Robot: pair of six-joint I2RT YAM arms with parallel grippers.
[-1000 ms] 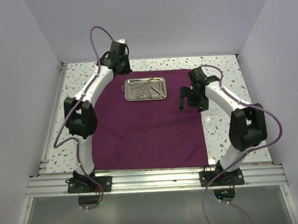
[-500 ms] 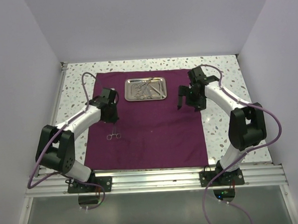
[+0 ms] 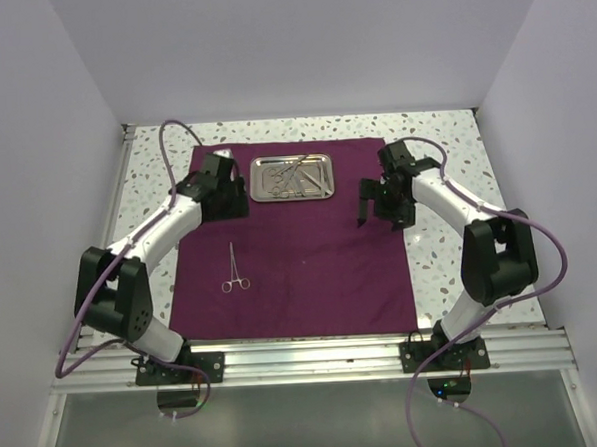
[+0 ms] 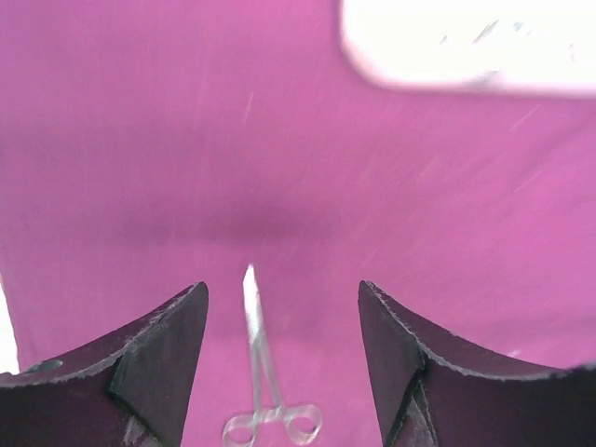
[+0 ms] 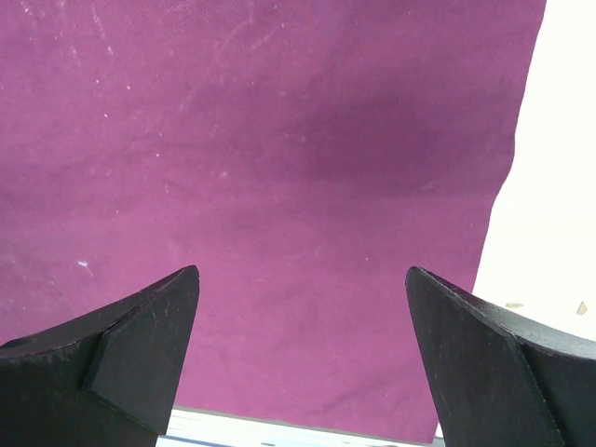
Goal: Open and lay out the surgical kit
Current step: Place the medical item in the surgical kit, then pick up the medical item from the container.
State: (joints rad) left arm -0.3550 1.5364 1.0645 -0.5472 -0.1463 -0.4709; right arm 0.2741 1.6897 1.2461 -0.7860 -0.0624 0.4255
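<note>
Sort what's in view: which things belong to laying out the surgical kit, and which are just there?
Job: maroon cloth; steel tray; instruments in the tray; ring-handled forceps lying on the cloth.
Just there: speckled table; aluminium rail.

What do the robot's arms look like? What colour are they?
The left arm and right arm are white tubes with chunky black joints. A thin purple cable loops along each. The left pincer and right pincer each have two dark, wedge-shaped fingers.
</note>
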